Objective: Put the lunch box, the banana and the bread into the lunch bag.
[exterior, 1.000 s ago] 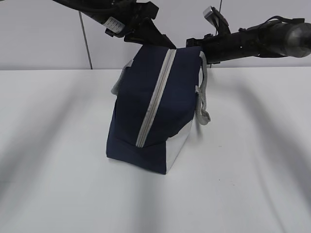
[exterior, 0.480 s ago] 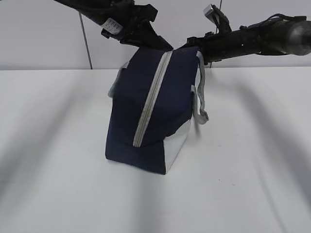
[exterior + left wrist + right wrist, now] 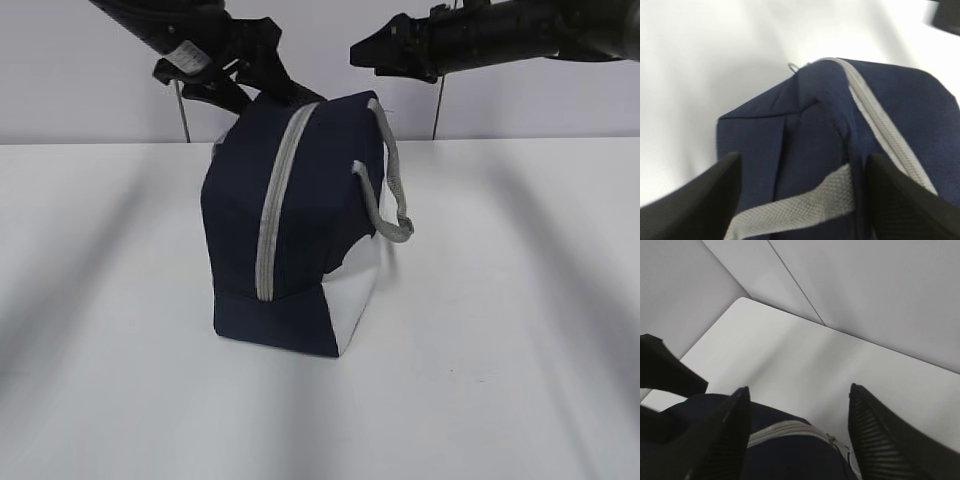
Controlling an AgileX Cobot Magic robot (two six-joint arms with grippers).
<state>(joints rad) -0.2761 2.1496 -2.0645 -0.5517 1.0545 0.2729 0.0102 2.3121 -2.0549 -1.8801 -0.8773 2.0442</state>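
A navy bag stood zipped on a white table, its grey zipper running up over the top. The left pincer hovered just above the bag's far left corner, fingers spread wide over a grey strap, holding nothing. The right pincer hung above the bag's top right, clear of it, fingers apart and empty.

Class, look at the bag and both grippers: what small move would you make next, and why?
Probably lift both arms clear. The bag stands zipped on the table, the left gripper is open above its strap, and the right gripper is open over its top, gripping nothing. No food or box shows outside.
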